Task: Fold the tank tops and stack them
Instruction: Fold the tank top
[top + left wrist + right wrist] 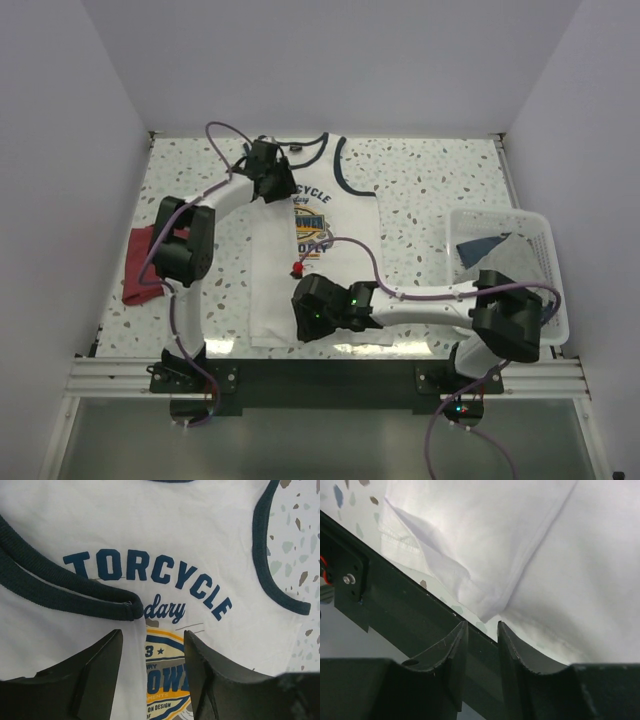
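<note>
Lying neck far and hem near, the white tank top (pixel 350 215) has the left tool (pixel 152 635) spread over its chest and the right tool (pixel 482 627) spread at its hem.

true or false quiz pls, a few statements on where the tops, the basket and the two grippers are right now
1. The white tank top lies mid-table with one side folded over part of its chest print. True.
2. The dark red tank top is stacked on the white one. False: it lies apart, at the left edge of the table.
3. The left gripper is clamped on the navy strap. False: its jaws are open with nothing between them, just short of the strap.
4. The basket stands on the right with cloth in it. True.
5. The right gripper is open by the white top's near hem. True.
</note>
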Available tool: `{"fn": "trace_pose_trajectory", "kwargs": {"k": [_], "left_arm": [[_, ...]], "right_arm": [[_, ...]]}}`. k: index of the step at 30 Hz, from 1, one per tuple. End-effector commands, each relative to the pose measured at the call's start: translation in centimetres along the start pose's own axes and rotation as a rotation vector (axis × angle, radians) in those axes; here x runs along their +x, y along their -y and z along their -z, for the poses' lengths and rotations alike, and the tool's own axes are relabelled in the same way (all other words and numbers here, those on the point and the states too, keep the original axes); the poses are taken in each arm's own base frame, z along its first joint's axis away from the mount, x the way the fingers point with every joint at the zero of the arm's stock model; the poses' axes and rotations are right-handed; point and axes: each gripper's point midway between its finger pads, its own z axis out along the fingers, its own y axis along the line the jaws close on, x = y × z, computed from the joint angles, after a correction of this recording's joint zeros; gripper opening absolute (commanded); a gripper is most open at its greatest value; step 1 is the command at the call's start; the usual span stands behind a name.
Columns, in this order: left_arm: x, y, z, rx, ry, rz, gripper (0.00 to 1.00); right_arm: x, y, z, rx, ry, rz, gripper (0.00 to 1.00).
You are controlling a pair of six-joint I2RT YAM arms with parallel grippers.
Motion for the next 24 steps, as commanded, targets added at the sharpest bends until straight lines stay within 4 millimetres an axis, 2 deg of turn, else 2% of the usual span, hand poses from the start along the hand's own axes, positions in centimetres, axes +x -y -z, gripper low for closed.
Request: {"fn": "trace_pose_trajectory", "kwargs": {"k": [1,3,6,7,9,10,11,12,13,14,15,16,18,19,20,21,22,23,24], "left_arm": [[-4.7,4.2,4.0,0.132,0.135,-0.041,0.57],[-5.4,4.6,5.3,0.136,0.157,-0.040,0.58],[-5.4,3.9,6.8,0.107,0.171,-0.022,0.57],[-5.2,3.7,7.1,0.103,0.172,-0.015,0.57],[-4.3,3.3,7.6,0.100,0.161,0.001,0.54],[-3.8,3.2,7.7,0.108,0.148,0.003,0.54],[-3.1,3.2,7.8,0.124,0.129,0.010,0.50],[-1.8,2.5,7.8,0.112,0.103,0.016,0.48],[-0.8,2.5,7.8,0.123,0.089,0.013,0.46],[-0.2,3.0,8.0,0.157,0.087,0.008,0.44],[1.4,2.4,8.1,0.150,0.060,0.004,0.43],[2.8,2.9,8.2,0.163,0.042,-0.017,0.43],[5.0,3.4,8.6,0.183,0.017,-0.063,0.43],[6.7,4.3,8.9,0.197,-0.006,-0.095,0.44],[7.1,4.9,9.5,0.215,0.005,-0.110,0.46],[9.0,4.5,9.6,0.215,-0.025,-0.123,0.47],[10.5,5.4,10.1,0.238,-0.038,-0.145,0.47],[11.2,5.8,10.3,0.254,-0.039,-0.145,0.48],[12.4,5.9,10.8,0.264,-0.054,-0.156,0.48]], "right_arm": [[-3.3,0.0,3.8,0.034,0.146,-0.001,0.35],[-4.6,0.3,5.2,0.064,0.197,0.001,0.36],[-7.0,3.3,7.1,0.141,0.252,-0.036,0.36],[-8.9,5.3,7.9,0.163,0.281,-0.076,0.36],[-10.7,7.2,8.8,0.174,0.308,-0.105,0.36],[-12.5,9.7,9.5,0.219,0.338,-0.130,0.37],[-14.0,10.2,10.2,0.218,0.359,-0.140,0.37],[-15.1,11.0,10.6,0.230,0.372,-0.149,0.37],[-16.6,13.0,11.2,0.267,0.394,-0.162,0.37],[-18.0,13.9,11.3,0.286,0.403,-0.172,0.37],[-19.0,14.9,11.4,0.302,0.413,-0.184,0.37],[-20.2,17.3,11.8,0.342,0.426,-0.204,0.37],[-22.2,19.9,11.3,0.380,0.440,-0.227,0.37],[-23.1,22.3,11.6,0.397,0.448,-0.253,0.37],[-24.1,23.0,11.6,0.383,0.461,-0.261,0.37],[-24.9,24.3,10.3,0.377,0.456,-0.269,0.37],[-25.4,25.8,10.2,0.379,0.457,-0.274,0.37],[-26.5,26.3,10.0,0.370,0.462,-0.269,0.37],[-26.4,27.4,8.3,0.370,0.420,-0.272,0.38]]}}
